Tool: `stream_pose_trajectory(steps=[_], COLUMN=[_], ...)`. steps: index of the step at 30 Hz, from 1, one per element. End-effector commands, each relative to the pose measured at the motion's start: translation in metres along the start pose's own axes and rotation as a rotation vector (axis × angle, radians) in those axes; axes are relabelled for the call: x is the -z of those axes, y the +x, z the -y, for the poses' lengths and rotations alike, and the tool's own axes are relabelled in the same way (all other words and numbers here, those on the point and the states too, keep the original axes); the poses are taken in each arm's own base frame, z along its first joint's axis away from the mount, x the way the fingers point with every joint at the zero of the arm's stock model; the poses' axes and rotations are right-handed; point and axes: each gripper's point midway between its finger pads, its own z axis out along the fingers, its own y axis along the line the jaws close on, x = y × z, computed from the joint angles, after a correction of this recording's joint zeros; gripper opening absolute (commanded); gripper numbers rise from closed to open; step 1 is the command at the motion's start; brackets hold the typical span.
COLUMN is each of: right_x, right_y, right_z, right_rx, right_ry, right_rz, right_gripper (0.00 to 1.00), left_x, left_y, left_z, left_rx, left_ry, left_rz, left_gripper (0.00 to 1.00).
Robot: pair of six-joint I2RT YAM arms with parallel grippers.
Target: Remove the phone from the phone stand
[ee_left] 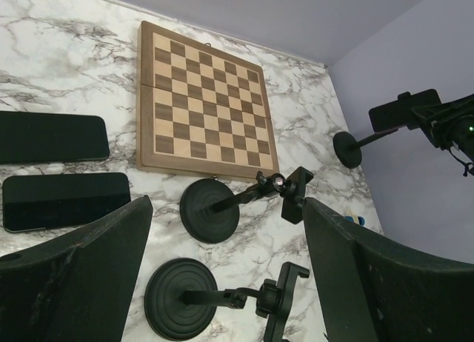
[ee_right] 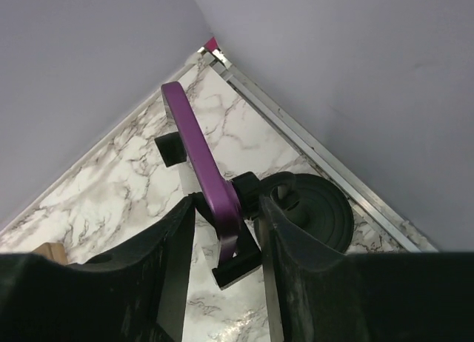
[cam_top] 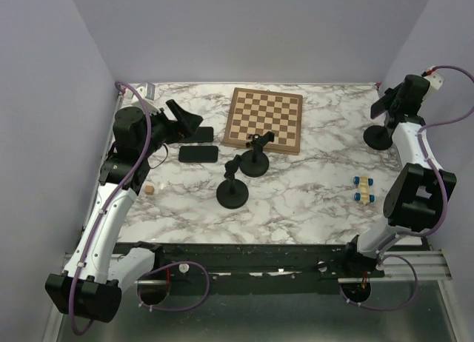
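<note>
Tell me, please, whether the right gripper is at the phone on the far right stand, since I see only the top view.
Observer: Yes. In the right wrist view the purple phone stands on edge between the fingers of the right gripper.
Operator: Is it out of the stand yet?
Observer: No, its lower end sits in the clamp of the stand.
Operator: Are the fingers pressing on it?
Observer: They lie close on both sides, but I cannot confirm contact.
Operator: And the left gripper?
Observer: The left wrist view shows the left gripper wide open and holding nothing.
</note>
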Motion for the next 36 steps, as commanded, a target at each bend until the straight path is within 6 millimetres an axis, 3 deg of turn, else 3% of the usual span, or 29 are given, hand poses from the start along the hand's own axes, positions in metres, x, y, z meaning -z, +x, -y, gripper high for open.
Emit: stream_pose_trajectory(steps=[1, 6, 12, 20, 26, 30, 36], right_x=[-0.011, -0.011, -0.001, 0.024, 0.046, 0.075, 0.135], right_y=[0.003, 0.005, 0.009, 0.021, 0.039, 0.05, 0.074], right_z=[-0.004, -0.009, -0.022, -0.048, -0.056, -0.063, -0.081], right_rx=[0.021, 0.027, 0.034, 0.037, 0.049, 0.059, 0.122], right_ry=[-0.019, -0.046, -0.085, -0.154, -0.18, -0.208, -0.266], right_rz=[-0.006, -0.021, -0.042, -0.083, -0.152, -0.192, -0.325], right_gripper=[0.4, 0.18, 0.01, 0.01, 0.01, 0.01, 0.01], left_x=[0.004, 0.007, 0.008, 0.011, 0.013, 0.013, 0.012], left_y=[-0.008, -0.011, -0.011, -0.013, -0.014, -0.013, -0.011], left_z=[0.014, 0.015, 0.018, 0.021, 0.023, 0.025, 0.027], left_rx=[-0.002, -0.014, -0.013, -0.017, -0.018, -0.015, -0.008], left_ry=[0.052, 0.051, 0.066, 0.075, 0.083, 0.092, 0.106], left_rz=[0.014, 0.026, 0.024, 0.033, 0.04, 0.036, 0.026], left_gripper=[0.89, 0.89, 0.89, 0.89, 0.89, 0.89, 0.89])
